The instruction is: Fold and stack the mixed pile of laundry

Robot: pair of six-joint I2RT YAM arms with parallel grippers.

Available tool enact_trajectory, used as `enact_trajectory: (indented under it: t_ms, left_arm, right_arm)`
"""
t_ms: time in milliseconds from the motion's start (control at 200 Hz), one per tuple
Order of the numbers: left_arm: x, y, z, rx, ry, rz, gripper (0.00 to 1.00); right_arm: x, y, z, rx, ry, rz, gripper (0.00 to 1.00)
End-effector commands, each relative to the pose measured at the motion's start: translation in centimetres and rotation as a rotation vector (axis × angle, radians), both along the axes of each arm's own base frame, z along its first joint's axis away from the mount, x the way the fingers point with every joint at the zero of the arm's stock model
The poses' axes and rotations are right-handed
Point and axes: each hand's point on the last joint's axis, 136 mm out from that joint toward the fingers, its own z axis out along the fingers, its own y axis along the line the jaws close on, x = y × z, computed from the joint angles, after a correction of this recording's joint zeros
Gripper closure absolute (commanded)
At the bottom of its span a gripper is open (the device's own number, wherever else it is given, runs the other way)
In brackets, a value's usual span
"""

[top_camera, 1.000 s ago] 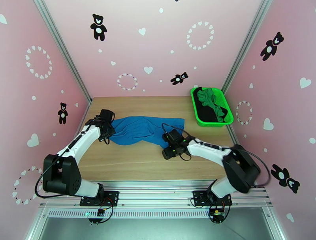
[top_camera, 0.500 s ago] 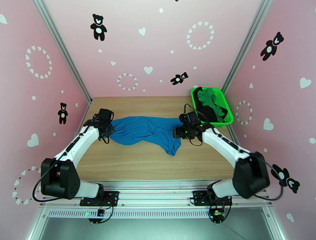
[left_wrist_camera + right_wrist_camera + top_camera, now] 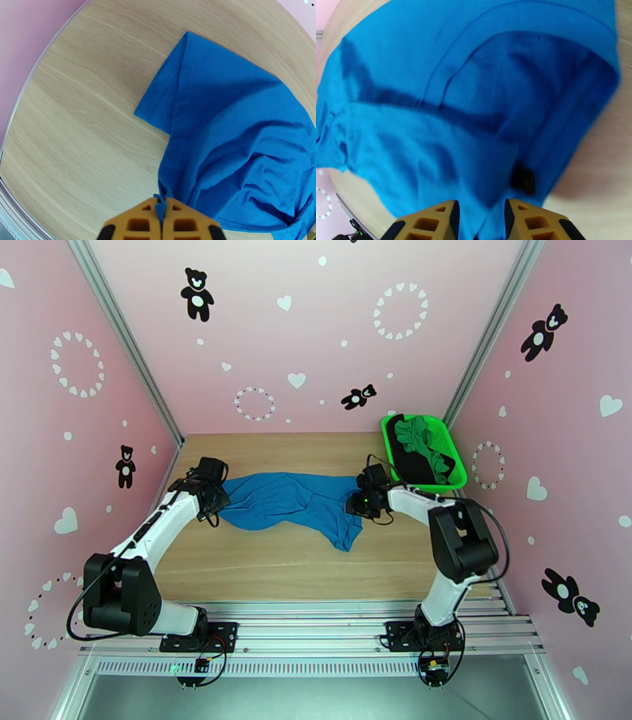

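The blue T-shirt (image 3: 288, 504) lies spread and rumpled across the middle of the wooden table, with one flap pointing toward the near edge. My left gripper (image 3: 213, 494) is at its left end; in the left wrist view it (image 3: 160, 206) is shut on a pinch of the blue T-shirt (image 3: 237, 138). My right gripper (image 3: 357, 501) is at the shirt's right end. In the right wrist view its fingers (image 3: 452, 219) stand apart, with the blue T-shirt (image 3: 474, 98) lying in the gap. The green garment (image 3: 419, 433) and the black garment (image 3: 411, 466) lie in the basket.
The bright green mesh basket (image 3: 427, 489) stands at the back right corner against the pink wall. Bare wood (image 3: 276, 564) runs between the shirt and the near edge. Pink walls close the table on three sides.
My right arm swung from the shirt's near edge back to its right end, and its jaws narrowed. The shirt's near right part now hangs out as a flap. My left arm held still.
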Motion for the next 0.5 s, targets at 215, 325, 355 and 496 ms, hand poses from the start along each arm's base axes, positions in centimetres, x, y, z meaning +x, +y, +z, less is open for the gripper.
enact_trajectory:
  t_ms: [215, 325, 355, 496]
  left_arm:
    - [0.9, 0.1, 0.8, 0.004, -0.027, -0.001, 1.00]
    - [0.9, 0.1, 0.8, 0.002, -0.025, -0.001, 1.00]
    - [0.9, 0.1, 0.8, 0.002, -0.023, -0.001, 1.00]
    - [0.8, 0.1, 0.7, 0.002, -0.022, -0.001, 1.00]
  right_arm:
    - [2.0, 0.5, 0.5, 0.016, -0.035, 0.005, 0.68]
    - [2.2, 0.6, 0.8, 0.019, -0.043, 0.006, 0.69]
    - [2.3, 0.6, 1.0, 0.019, -0.047, 0.006, 0.70]
    - [2.4, 0.7, 1.4, 0.025, -0.054, 0.011, 0.71]
